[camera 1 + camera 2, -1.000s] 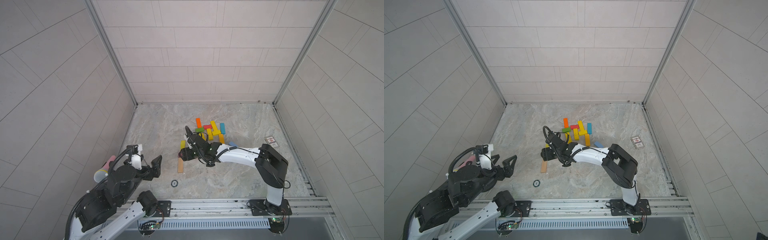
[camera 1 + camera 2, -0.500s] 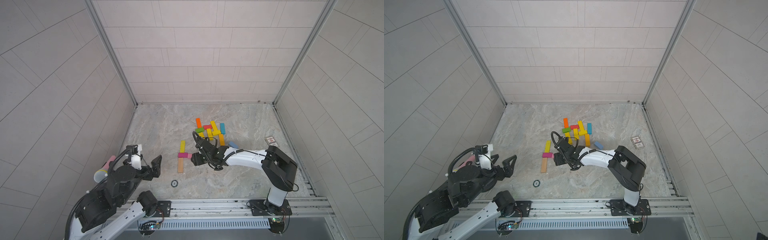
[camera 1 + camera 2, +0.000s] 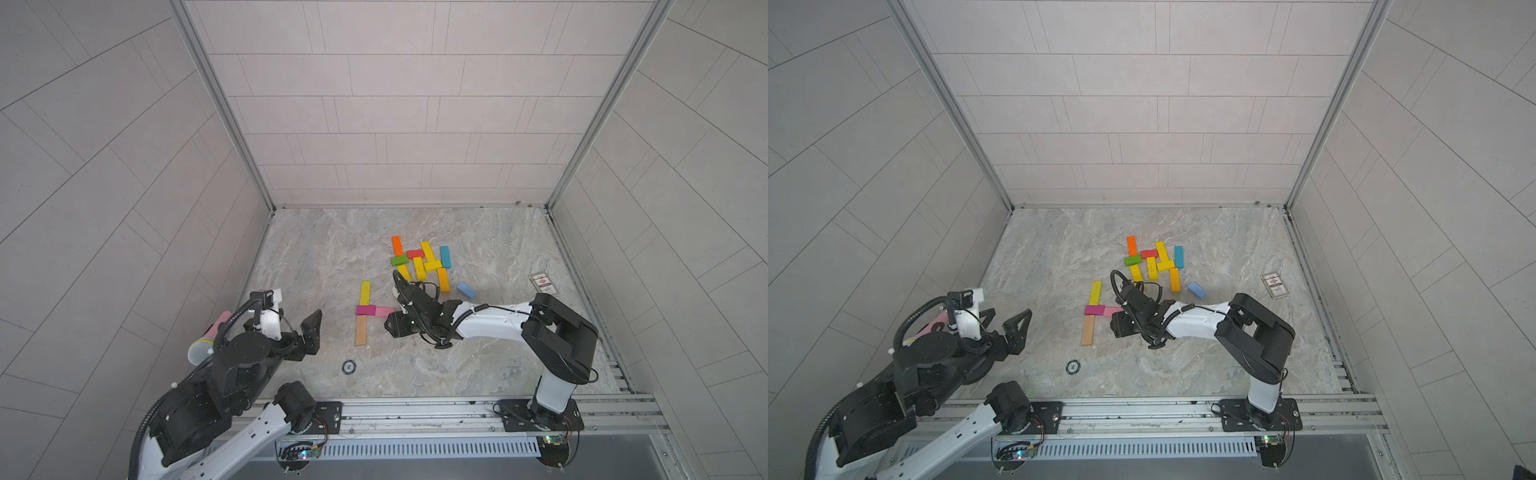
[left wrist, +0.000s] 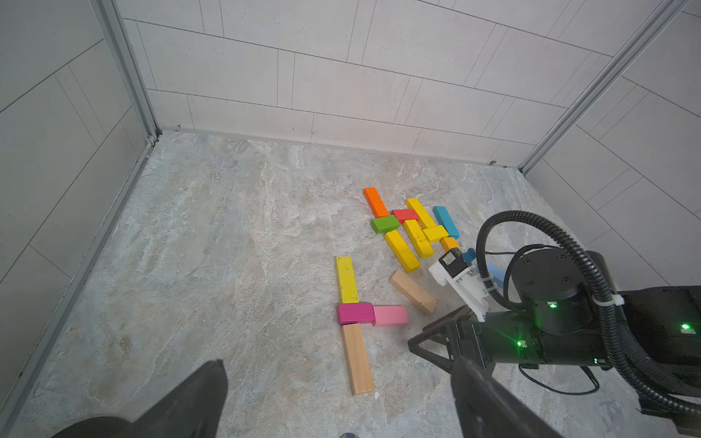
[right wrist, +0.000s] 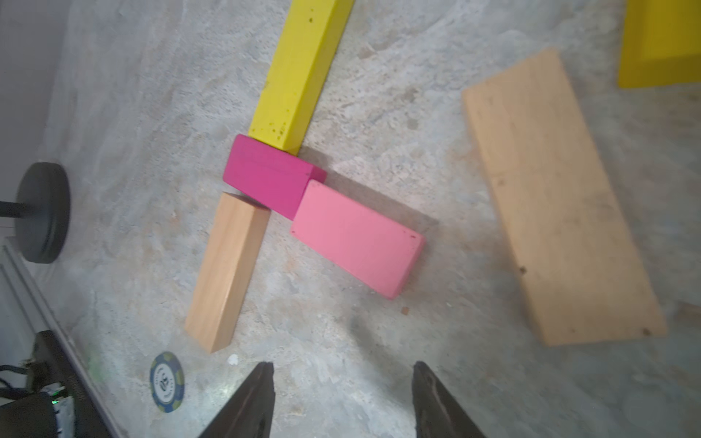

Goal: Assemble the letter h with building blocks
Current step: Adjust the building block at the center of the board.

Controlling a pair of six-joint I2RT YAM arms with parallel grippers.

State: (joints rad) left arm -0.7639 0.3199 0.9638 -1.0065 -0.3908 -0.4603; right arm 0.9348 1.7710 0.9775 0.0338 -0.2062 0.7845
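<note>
The right gripper [image 5: 341, 366] hangs near the pink block [image 5: 356, 239], its jaws partly apart and empty. That block lies flat against the magenta block [image 5: 271, 176], which sits in line between the yellow bar [image 5: 299, 72] and the plain wooden bar [image 5: 227, 271]. The left gripper [image 4: 335, 363] gapes wide, holding nothing; the other blocks [image 3: 419, 268] lie clustered behind.

place: lab robot cell | signs: tiled enclosure walls [image 3: 395, 104], aluminium mounting rail [image 3: 415, 411], stone-look tabletop [image 3: 478, 353]
</note>
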